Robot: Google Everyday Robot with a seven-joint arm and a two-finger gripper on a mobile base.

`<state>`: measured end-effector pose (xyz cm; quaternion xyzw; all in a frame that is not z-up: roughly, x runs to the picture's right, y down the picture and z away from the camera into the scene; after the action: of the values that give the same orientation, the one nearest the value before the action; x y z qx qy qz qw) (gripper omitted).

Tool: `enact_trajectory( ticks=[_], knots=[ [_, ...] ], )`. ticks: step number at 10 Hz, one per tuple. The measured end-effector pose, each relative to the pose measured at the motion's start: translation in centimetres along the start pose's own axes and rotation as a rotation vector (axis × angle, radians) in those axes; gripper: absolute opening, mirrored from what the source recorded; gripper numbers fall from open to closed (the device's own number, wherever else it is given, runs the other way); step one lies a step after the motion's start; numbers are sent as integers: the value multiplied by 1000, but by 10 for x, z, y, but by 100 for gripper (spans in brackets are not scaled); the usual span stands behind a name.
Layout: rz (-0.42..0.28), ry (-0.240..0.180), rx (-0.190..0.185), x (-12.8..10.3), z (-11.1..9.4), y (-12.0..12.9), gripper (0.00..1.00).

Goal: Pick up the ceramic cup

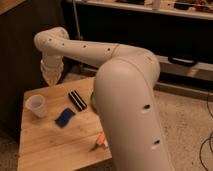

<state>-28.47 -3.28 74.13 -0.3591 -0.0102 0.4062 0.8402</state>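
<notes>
The ceramic cup (36,105) is small, whitish and tapered. It stands upright near the left edge of the wooden table (55,147). My gripper (51,80) hangs at the end of the white arm, above the table's back left part. It is behind the cup, a little to its right, and clear of it. My large white arm (127,105) crosses the view from the right and hides the right side of the table.
A black-and-white striped object (77,99) lies mid-table and a blue object (65,117) lies in front of it. An orange item (100,139) shows at the arm's edge. The green bowl is almost wholly hidden behind the arm. Dark shelving stands behind the table.
</notes>
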Motion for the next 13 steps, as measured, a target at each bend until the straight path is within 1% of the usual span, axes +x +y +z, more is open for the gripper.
enact_trajectory(
  ticks=[1, 2, 3, 4, 5, 7, 10, 13],
  knots=[
    [-16, 36, -27, -1, 19, 4, 49],
    [-29, 59, -72, -2, 32, 6, 57],
    [-79, 63, -256, 4, 50, 6, 77],
    [-96, 55, -298, 7, 50, 8, 80],
    [-115, 37, -320, 8, 47, 14, 80],
    [-128, 17, -323, 10, 46, 21, 80],
    [-118, 5, -292, 13, 51, 27, 80],
    [-99, 8, -258, 3, 66, 34, 80]
  ],
)
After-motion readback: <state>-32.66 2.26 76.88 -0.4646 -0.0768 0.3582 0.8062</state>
